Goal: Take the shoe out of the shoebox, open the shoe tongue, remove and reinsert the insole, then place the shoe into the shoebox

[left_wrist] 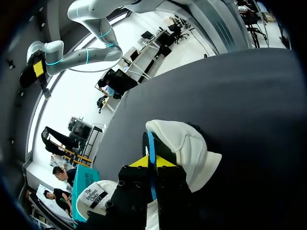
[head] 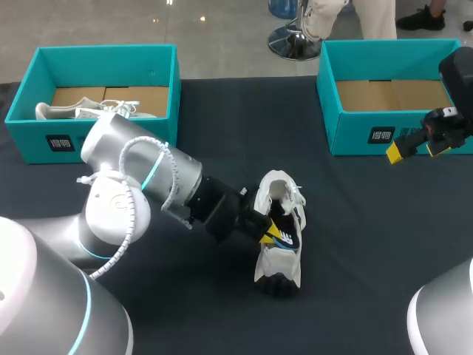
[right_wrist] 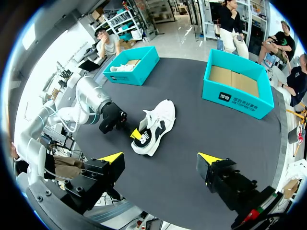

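left claw [head: 272,228]: narrow, pinched on a thin blue-edged piece at the shoe's opening. It reads as the insole [left_wrist: 150,143], judged from the left wrist view.
shoe [head: 284,255]: white and black sneaker, out of the box, on the tabletop [head: 355,244] near the middle and touching the left claw.
key relation: the shoe's long axis runs near-to-far from the robot. The left claw comes in from the shoe's left flank, about crosswise to that axis. The insole strip runs from between the fingers straight ahead into the opening.
step (judged): insole stage. Pulling out or pushing back in can't be told from this moment.
next move (judged): insole travel has to follow the shoe's long axis, so the crosswise grip will need a turn or a regrip.
right claw [head: 418,150]: wide, holding nothing, well apart from the shoe, hovering by the right shoebox [head: 355,133]. The left arm is much the nearer.
risk: nothing pins the shoe, so it may slide with the insole.
right shoebox: empty, cardboard floor showing.
left shoebox [head: 29,137]: far left, another white shoe [head: 81,112] inside.
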Action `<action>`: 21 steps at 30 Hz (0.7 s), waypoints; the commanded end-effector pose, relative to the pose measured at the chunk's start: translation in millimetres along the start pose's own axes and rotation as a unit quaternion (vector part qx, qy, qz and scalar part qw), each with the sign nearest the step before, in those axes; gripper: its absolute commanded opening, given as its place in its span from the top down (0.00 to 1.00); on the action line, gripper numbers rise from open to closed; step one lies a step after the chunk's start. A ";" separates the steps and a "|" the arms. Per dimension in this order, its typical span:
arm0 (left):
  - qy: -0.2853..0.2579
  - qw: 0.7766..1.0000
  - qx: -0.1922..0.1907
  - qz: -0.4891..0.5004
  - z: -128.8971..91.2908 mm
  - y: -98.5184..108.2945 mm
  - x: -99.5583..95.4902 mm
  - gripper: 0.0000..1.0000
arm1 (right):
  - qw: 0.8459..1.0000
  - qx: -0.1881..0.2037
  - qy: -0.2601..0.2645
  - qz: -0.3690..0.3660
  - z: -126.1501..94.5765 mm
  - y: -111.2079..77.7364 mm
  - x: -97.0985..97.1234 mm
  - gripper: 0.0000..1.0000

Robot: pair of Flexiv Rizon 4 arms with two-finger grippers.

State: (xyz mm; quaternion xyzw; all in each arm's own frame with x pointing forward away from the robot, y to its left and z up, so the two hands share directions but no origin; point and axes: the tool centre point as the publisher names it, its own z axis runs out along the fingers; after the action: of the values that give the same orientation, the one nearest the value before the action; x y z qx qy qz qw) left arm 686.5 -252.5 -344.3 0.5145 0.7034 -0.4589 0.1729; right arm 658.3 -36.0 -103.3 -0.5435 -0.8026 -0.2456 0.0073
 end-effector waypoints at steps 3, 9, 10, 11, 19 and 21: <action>0.016 1.000 -0.010 -0.002 9.5 15.3 -2.7 1.00 | 1.000 0.005 0.000 0.001 1.0 4.8 0.0 0.00; 0.025 0.999 -0.020 -0.004 11.8 24.8 -0.4 1.00 | 1.000 0.005 0.000 0.001 1.0 4.8 0.0 0.00; 0.026 0.999 -0.020 -0.006 11.8 26.2 0.3 1.00 | 1.000 0.005 0.000 0.001 1.0 4.8 0.0 0.00; 0.027 0.999 -0.021 -0.007 11.9 26.9 0.7 1.00 | 1.000 0.005 0.000 0.001 1.0 4.8 0.0 0.00; 0.021 1.000 -0.015 -0.010 0.3 20.2 2.5 0.52 | 1.000 0.005 0.000 0.001 1.0 4.8 0.0 0.00; 0.016 1.000 -0.013 -0.008 -4.1 17.7 1.4 0.04 | 1.000 0.005 0.000 0.001 1.0 4.8 0.0 0.00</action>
State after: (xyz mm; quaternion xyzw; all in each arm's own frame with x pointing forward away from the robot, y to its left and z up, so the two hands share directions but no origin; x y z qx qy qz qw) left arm 705.1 -256.0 -354.4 0.5147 0.7184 -0.4393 0.1613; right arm 658.3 -36.0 -103.3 -0.5435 -0.8026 -0.2456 0.0073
